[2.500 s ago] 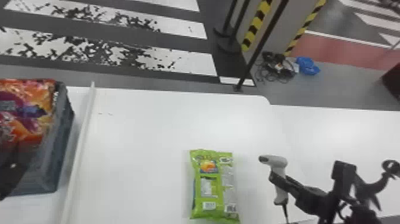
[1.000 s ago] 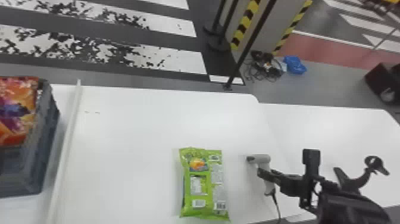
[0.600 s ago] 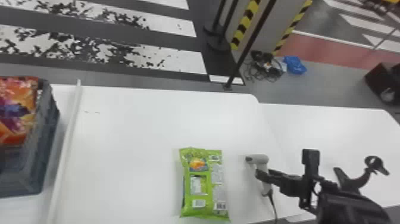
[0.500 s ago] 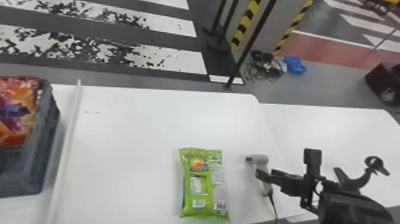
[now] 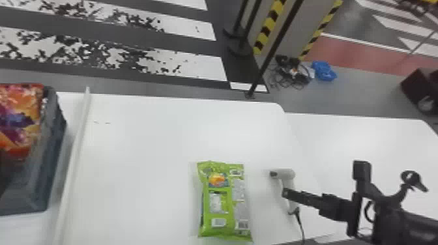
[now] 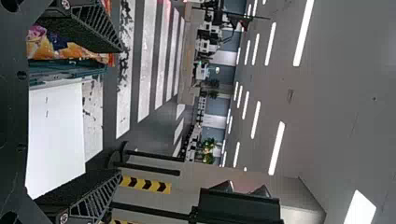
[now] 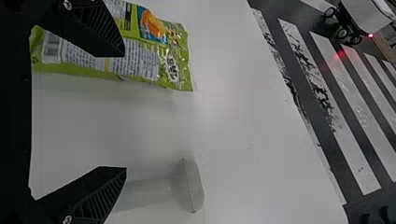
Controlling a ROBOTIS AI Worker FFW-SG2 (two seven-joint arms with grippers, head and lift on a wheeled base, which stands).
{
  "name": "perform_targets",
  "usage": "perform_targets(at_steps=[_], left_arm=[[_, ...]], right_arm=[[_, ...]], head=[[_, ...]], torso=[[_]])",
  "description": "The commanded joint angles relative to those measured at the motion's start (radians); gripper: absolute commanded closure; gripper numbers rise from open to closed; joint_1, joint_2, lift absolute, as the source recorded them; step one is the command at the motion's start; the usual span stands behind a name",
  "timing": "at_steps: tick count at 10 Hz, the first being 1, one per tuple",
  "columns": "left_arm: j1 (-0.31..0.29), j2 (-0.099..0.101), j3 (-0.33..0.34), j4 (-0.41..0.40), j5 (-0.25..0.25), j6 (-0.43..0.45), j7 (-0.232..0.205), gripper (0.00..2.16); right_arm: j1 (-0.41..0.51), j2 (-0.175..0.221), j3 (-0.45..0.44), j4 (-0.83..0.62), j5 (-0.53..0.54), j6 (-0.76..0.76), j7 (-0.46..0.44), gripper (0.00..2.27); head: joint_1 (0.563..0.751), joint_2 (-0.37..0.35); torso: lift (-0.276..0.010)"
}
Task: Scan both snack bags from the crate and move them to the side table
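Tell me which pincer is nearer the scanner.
Right. The right pincer is close beside the scanner; the left pincer is farther off, near the crate with the orange snack bag.

Crate and orange bag cut by head view's left edge, scanner partly behind right fingers

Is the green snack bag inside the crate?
No, the green snack bag lies flat on the white table, outside the crate.
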Motion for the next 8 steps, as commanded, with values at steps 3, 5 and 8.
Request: perform_targets(at_steps=[3,5,8], left_arm=[[-0.001,-0.002,0.0,-0.001,-0.002,-0.002,0.001,0.08],[0.016,-0.009,0.003,-0.012,-0.015,-0.005,0.001,0.08],[0.028,-0.012,0.011,-0.026,-0.022,-0.005,0.008,0.08]], right_arm=[[-0.053,-0.02,0.069,-0.042,0.028,0.173,0.116,0.07],[-0.15,-0.054,0.17,0.087,0.077,0.173,0.179,0.07],[-0.27,-0.08,0.291,0.289,0.134,0.059,0.292,0.08]], head=[[0.695,-0.243],[0.695,-0.199],[0.695,-0.145]], torso=[[-0.029],[-0.029],[-0.029]])
